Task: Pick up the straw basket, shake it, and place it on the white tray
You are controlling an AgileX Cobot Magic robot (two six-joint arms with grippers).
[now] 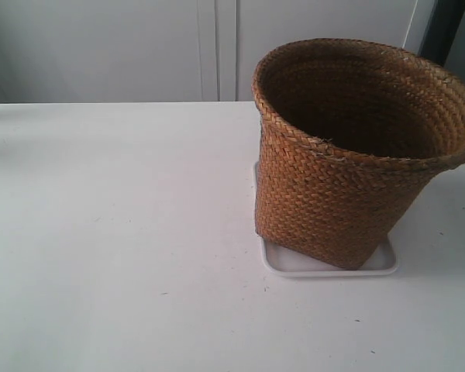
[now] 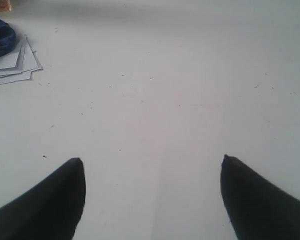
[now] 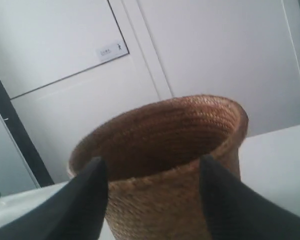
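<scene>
The brown woven straw basket (image 1: 349,163) stands upright on the white tray (image 1: 294,263) at the right of the table in the exterior view. Only the tray's near rim and corners show under it. No arm appears in the exterior view. In the right wrist view my right gripper (image 3: 152,167) is open, its two dark fingers wide apart, with the straw basket (image 3: 165,200) just beyond them and nothing held between them. My left gripper (image 2: 152,162) is open over bare white table, well away from the basket.
A stack of white papers (image 2: 12,65) with a blue cloth (image 2: 0,37) on it lies at the table's edge in the left wrist view. White cabinet doors (image 1: 217,46) stand behind the table. The white tabletop (image 1: 101,232) stretches to the basket's left.
</scene>
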